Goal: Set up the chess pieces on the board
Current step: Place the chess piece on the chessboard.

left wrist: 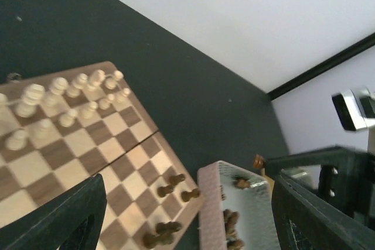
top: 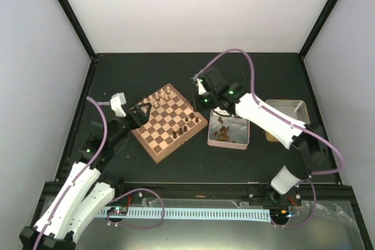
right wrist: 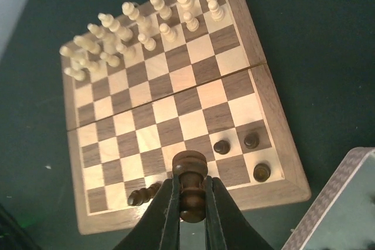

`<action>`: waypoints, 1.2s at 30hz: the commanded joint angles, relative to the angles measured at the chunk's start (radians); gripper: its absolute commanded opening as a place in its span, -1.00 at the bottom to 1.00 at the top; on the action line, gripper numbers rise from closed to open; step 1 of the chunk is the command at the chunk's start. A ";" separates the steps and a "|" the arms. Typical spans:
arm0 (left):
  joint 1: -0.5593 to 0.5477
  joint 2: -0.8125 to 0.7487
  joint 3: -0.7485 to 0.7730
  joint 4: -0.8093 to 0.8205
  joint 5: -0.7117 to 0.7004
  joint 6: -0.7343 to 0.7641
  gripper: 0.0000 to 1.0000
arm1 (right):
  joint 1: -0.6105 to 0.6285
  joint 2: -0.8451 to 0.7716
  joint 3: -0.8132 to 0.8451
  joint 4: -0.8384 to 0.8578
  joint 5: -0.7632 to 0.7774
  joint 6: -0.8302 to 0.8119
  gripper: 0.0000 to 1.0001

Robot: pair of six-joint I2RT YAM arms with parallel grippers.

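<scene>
Now my right gripper (right wrist: 192, 196) is clamped on a small dark brown wooden chess piece (right wrist: 191, 171), its long axis upright, over the right-hand rows of the square checkered wooden board (right wrist: 176, 106). Bare squares lie straight below me, beside three standing dark pieces (right wrist: 221, 146). My left gripper (top: 142, 113), jaws apart, hovers at the board's left edge, farther off.

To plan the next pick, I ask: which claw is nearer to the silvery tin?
Right. The right claw, shut on a dark chess piece, is over the board edge beside the tin. The left claw, open, is at the board's opposite side.
</scene>
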 commanded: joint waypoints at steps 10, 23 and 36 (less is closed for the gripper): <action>0.010 -0.139 0.095 -0.360 -0.116 0.372 0.59 | 0.118 0.460 0.482 -0.449 0.113 -0.189 -0.89; 0.011 -0.164 0.080 -0.351 -0.093 0.384 0.60 | 0.159 0.692 0.713 -0.598 0.146 -0.207 -0.87; 0.010 -0.164 0.071 -0.312 -0.072 0.381 0.61 | 0.165 0.767 0.760 -0.653 0.158 -0.246 -0.79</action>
